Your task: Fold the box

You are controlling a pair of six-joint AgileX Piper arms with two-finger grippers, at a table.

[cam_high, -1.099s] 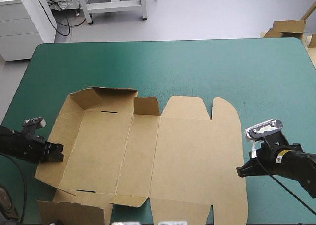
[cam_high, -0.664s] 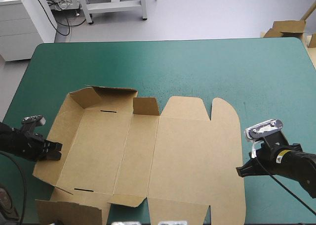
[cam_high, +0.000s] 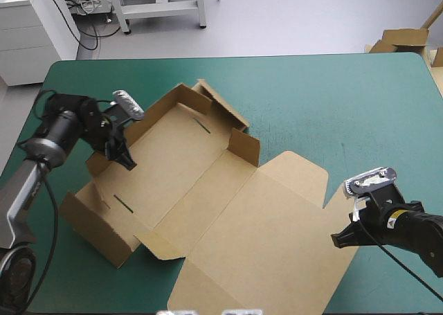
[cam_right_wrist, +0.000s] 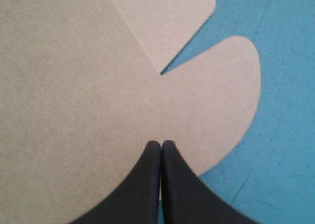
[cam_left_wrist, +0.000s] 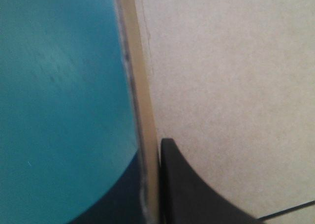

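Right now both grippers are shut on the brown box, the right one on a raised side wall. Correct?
No. The right gripper is shut on nothing, above a rounded flap of the flat lid, not a raised wall: see the right wrist view. The left gripper grips the brown box.

The left arm point(cam_high: 21, 197) has a pale grey link, with black joints and a black wrist. The right arm point(cam_high: 415, 235) is black and bears a small yellow mark point(cam_high: 392, 222). The left tool point(cam_high: 127, 159) and right tool point(cam_high: 339, 239) each carry two broad black fingers point(cam_right_wrist: 142, 184), curved like fins.
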